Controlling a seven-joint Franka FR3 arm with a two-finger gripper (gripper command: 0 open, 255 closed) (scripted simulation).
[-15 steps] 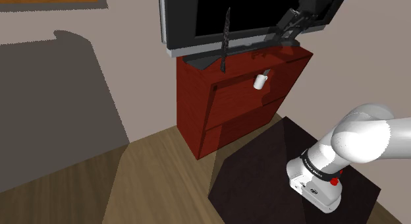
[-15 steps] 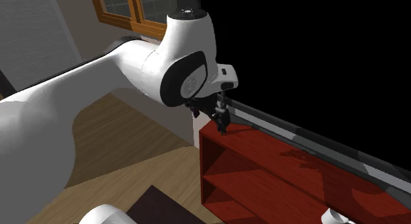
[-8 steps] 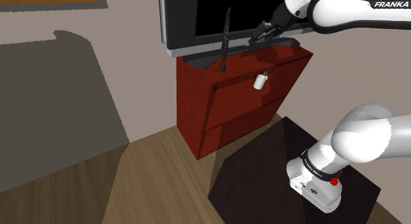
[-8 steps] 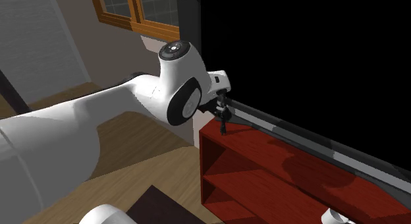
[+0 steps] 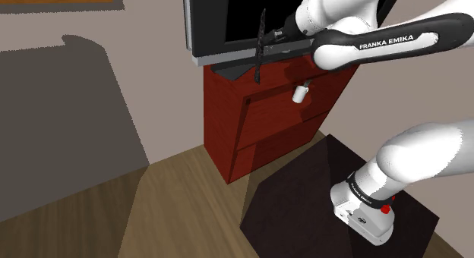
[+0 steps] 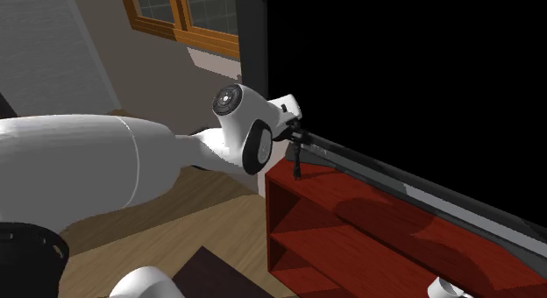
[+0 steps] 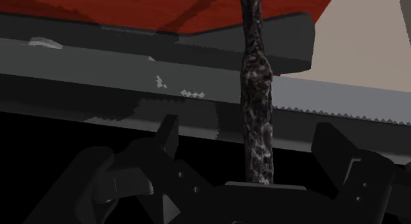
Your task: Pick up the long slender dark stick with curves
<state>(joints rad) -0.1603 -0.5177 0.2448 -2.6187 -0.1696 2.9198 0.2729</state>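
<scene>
A long, slender, dark stick with gentle curves (image 5: 260, 45) stands almost upright on top of a red cabinet (image 5: 273, 127). It leans against a large black screen with a grey frame (image 5: 220, 25). The all-black gripper (image 5: 273, 42) is just beside it. In the wrist view the stick (image 7: 258, 104) passes between the spread fingers (image 7: 167, 132), touching neither, with both its ends cut off. A small white object (image 5: 302, 93) on the cabinet front is hard to identify.

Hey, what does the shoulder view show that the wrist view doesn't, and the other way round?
Shoulder view: the white arm, a small white object at the red cabinet front, the dark stand. Wrist view: the gripper open, fingers apart either side of the dark stick, not touching it. Both: that stick, the red cabinet top and the screen's grey frame.
</scene>
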